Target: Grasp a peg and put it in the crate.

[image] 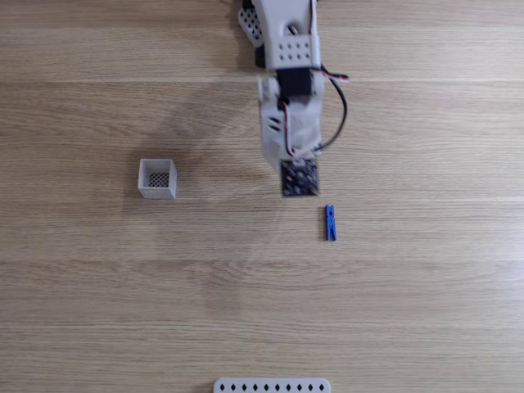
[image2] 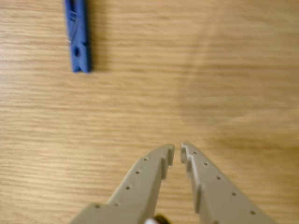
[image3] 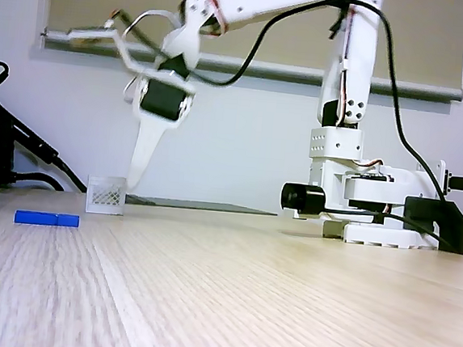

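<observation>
The blue peg [image: 330,223] lies flat on the wooden table, just below and right of the arm's wrist [image: 299,176] in a fixed view. In the wrist view the peg [image2: 78,37] sits at the upper left, well ahead and to the left of my gripper [image2: 176,152], whose tips nearly touch with nothing between them. The small white crate [image: 158,178] stands apart to the left, open top up, with a dark mesh bottom. From the side, the gripper [image3: 131,184] hangs above the table near the crate [image3: 106,194], and the peg [image3: 47,219] lies closer to the camera.
A flat white perforated strip [image: 272,385] lies at the table's bottom edge. The arm's base [image3: 358,213] stands at the right in the side view, with black cables [image3: 2,149] at the far left. Bare wood surrounds peg and crate.
</observation>
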